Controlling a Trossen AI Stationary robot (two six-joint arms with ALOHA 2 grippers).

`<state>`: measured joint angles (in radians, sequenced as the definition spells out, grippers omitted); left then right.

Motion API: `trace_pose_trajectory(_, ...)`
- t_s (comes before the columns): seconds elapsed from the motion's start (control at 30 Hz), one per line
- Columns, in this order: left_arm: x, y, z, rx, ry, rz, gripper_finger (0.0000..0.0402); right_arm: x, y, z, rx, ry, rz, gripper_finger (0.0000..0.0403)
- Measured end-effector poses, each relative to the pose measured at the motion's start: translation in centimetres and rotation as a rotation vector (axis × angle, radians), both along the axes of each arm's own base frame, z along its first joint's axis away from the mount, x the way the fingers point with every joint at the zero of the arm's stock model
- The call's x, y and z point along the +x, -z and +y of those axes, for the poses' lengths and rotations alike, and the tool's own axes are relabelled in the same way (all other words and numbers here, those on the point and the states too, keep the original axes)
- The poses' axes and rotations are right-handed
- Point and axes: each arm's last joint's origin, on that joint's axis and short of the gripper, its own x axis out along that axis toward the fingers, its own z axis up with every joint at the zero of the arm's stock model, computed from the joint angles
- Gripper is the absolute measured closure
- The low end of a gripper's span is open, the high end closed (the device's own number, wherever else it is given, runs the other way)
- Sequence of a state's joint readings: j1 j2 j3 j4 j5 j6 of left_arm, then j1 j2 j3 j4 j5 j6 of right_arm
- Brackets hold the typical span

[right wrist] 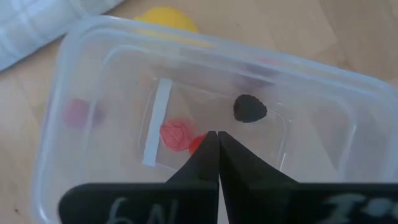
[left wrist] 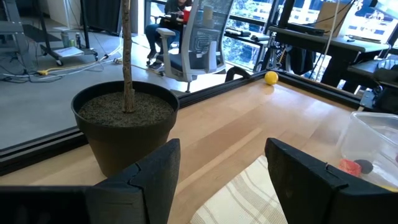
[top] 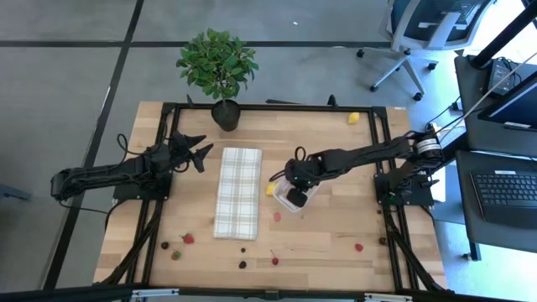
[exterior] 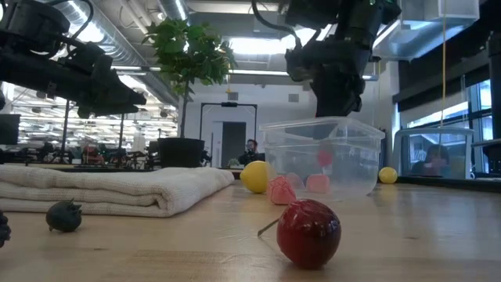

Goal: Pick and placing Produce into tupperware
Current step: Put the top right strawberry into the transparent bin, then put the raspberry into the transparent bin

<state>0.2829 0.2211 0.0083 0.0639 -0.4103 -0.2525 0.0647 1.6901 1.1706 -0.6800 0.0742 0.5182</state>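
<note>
The clear tupperware (top: 311, 192) (exterior: 321, 160) stands on the table, right of the checked cloth (top: 238, 191). My right gripper (top: 294, 196) (right wrist: 217, 134) hangs just above it, pointing down into it, fingers shut with nothing between them. Inside lie a dark piece (right wrist: 249, 109) and a red piece (right wrist: 176, 135). A yellow piece (top: 270, 189) (exterior: 254, 176) and a pink piece (exterior: 280, 190) sit against the container's outside. More red and dark pieces (top: 274, 260) are scattered along the near edge. My left gripper (top: 201, 153) (left wrist: 221, 168) waits open, near the cloth's far left corner.
A potted plant (top: 225, 115) (left wrist: 124, 124) stands at the far edge, just beyond my left gripper. A second yellow piece (top: 353, 118) (left wrist: 271, 78) lies at the far right. A red cherry-like piece (exterior: 308, 231) and a dark one (exterior: 63, 217) lie near the low camera.
</note>
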Motion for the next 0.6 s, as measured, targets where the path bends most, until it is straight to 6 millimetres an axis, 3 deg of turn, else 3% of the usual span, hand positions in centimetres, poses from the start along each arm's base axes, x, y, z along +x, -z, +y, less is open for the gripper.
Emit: trace_pose_trajectory(0.6, 0.0, 0.0, 0.0, 0.0, 0.0, 0.0, 0.0174, -0.04, -0.02, -0.1, 0.009, 0.022, 0.001, 0.037)
